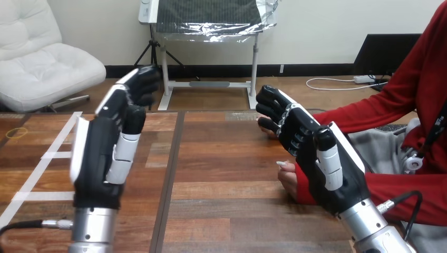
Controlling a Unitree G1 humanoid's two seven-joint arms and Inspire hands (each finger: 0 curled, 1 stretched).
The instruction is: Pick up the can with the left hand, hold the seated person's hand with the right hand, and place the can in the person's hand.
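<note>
My left hand [100,153] is raised above the left part of the wooden table [221,179], palm turned inward, fingers relaxed and slightly bent at the tips, holding nothing. My right hand [316,153] is raised at the right, also open and empty. Just behind and below it, the person's hand [288,179] in a red sleeve rests on the table, partly hidden by my palm. A bit of the person's other hand [265,132] peeks out behind my right fingertips. I cannot tell whether my right hand touches either one.
White tape lines [47,158] cross the table's left part, with a small yellow ring [17,133] lying near the far left edge. The person sits at the right side, with red-sleeved arms reaching in over the table.
</note>
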